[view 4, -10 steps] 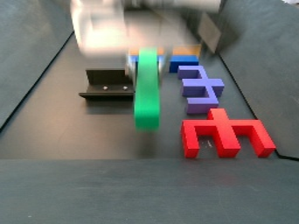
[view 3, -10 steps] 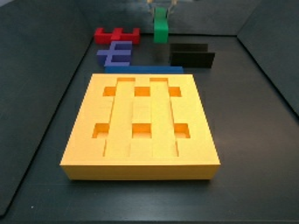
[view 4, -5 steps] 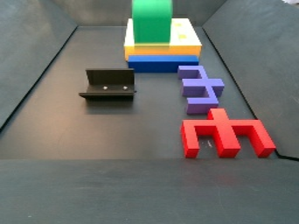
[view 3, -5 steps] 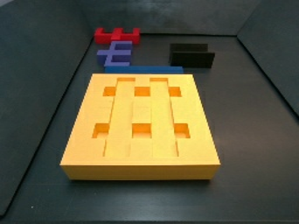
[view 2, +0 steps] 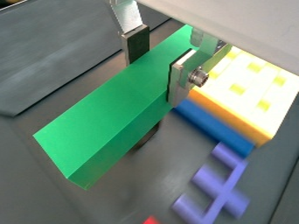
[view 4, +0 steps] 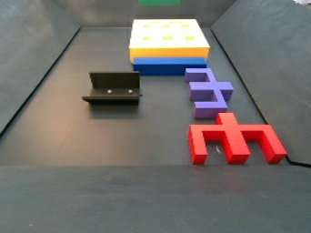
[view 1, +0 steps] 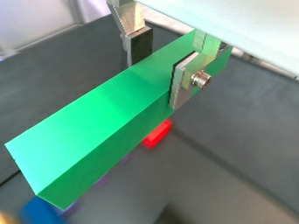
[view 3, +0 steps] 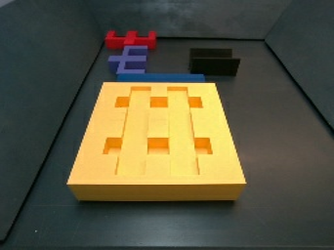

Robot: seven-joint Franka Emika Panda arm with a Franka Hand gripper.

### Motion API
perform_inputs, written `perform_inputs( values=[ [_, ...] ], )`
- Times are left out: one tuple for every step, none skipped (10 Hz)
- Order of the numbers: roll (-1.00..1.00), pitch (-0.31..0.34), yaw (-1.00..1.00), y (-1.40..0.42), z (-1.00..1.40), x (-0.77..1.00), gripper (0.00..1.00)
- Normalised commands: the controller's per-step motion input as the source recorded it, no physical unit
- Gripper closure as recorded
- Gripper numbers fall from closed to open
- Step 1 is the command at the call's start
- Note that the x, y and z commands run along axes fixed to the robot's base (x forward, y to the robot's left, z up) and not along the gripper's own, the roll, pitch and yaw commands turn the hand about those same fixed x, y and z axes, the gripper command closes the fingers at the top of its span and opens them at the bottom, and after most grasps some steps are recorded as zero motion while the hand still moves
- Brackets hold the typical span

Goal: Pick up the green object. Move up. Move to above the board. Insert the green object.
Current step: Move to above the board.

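Since half a second ago the green bar (view 1: 111,118) has climbed almost out of the side view where it hung over the bare floor; only a thin green sliver (view 4: 159,2) shows at the upper edge there. From my station I see the end effector (view 1: 162,54) only in both wrist views, its silver fingers (view 2: 183,74) clamped on the green bar near one end, the rest of the bar reaching out well past them. It is held in the air, touching nothing else. Below it in a wrist view I see the yellow board (view 2: 260,90) with the blue bar (view 2: 222,138) along its edge and the purple block (view 2: 218,185) beside that. In both side views the board (view 3: 156,135) lies flat on the dark floor, its square holes all bare, with the purple block (view 4: 208,91), red block (view 4: 234,139) and fixture (view 4: 113,88) standing apart from it.
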Motion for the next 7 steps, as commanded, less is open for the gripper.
perform_inputs(
  values=[
    [0.05,-0.018,0.01,-1.40,0.15,-0.19,1.00],
    [0.02,-0.023,0.01,-1.40,0.15,-0.20,1.00],
    [0.02,-0.010,0.00,-1.40,0.15,-0.19,1.00],
    [0.01,0.003,0.01,-1.40,0.15,-0.19,1.00],
    [0.00,0.009,0.01,-1.40,0.16,-0.19,1.00],
    [0.00,0.011,0.01,-1.40,0.16,-0.19,1.00],
    [0.00,0.012,0.00,-1.40,0.16,-0.19,1.00]
  ],
)
